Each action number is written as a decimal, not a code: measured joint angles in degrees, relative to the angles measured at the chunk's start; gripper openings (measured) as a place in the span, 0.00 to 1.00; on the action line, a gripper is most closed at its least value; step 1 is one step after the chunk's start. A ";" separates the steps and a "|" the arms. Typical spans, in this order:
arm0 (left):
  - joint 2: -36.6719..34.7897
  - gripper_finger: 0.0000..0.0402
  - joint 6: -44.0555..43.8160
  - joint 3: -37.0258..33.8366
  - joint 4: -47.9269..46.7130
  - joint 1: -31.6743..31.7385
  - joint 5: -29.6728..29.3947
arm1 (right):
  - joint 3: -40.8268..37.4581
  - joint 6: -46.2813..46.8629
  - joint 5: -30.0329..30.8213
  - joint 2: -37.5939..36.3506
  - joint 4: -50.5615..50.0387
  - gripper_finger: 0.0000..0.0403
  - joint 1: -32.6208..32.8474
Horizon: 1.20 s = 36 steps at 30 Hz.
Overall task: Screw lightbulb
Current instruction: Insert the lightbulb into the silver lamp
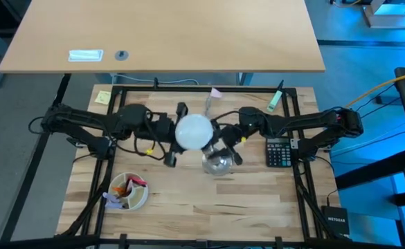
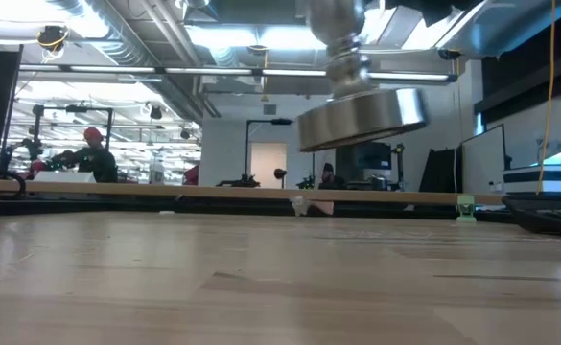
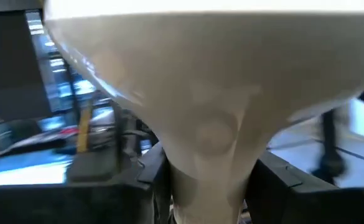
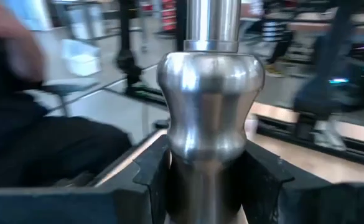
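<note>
The white frosted lightbulb [image 1: 193,131] is in the air over the middle of the table, held by my left gripper [image 1: 180,134]. It fills the left wrist view [image 3: 206,93]. The silvery stand [image 1: 217,164] is held by my right gripper [image 1: 228,143] just right of the bulb. In the low view its flared base [image 2: 362,115] hangs well above the tabletop, slightly tilted. The stand's black socket top is hidden by the bulb. My left gripper pinches the bulb's tapering neck [image 3: 210,177] between its two fingers [image 3: 138,183], coming level from the table's left. The bulb is lifted clear of the table. My right gripper pinches the stand's stem just below its bulged collar [image 4: 208,168] between its two fingers [image 4: 150,174], coming from the table's right. The fingers lie across the stem. The stand is lifted clear of the table, its base [image 2: 362,115] downmost and slightly tilted.
A black calculator [image 1: 280,151] lies at the right. A bowl with small items [image 1: 128,191] stands at the near left. A yellow note [image 1: 103,97], a pink note [image 1: 216,92] and a green marker [image 1: 276,99] lie along the far edge. People [image 2: 93,158] show in the room beyond.
</note>
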 joint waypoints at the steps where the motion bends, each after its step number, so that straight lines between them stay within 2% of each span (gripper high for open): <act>1: 0.09 0.34 0.72 -0.02 0.03 0.20 2.45 | 0.00 0.18 -1.67 0.00 -0.18 0.36 0.00; 6: 0.17 0.35 3.59 -0.13 0.07 1.30 9.93 | 0.00 -0.28 -3.76 0.33 -0.76 0.36 -0.02; 10: 0.33 0.43 2.39 -0.55 -0.32 1.99 10.27 | 0.31 -1.48 -4.04 0.63 0.04 0.36 0.00; 14: 0.19 0.51 1.36 -0.50 0.02 2.38 9.33 | 0.44 -1.97 -1.02 0.57 -0.11 0.36 0.03; 21: -1.14 0.65 0.30 -0.43 -3.55 2.23 2.37 | 0.50 -1.66 7.41 0.13 -2.20 0.36 0.00; 26: -4.16 0.71 -0.95 -0.48 -7.47 1.47 -2.07 | 0.55 -1.90 13.48 -1.62 -3.02 0.36 0.00; 32: -7.49 0.70 -0.63 -0.48 -14.10 0.34 -18.14 | 0.57 -2.97 23.15 -2.79 -4.38 0.36 0.00; 36: -7.79 0.70 -1.97 -0.48 -15.11 0.39 -23.93 | 0.66 -3.94 33.17 -2.86 -6.09 0.36 0.03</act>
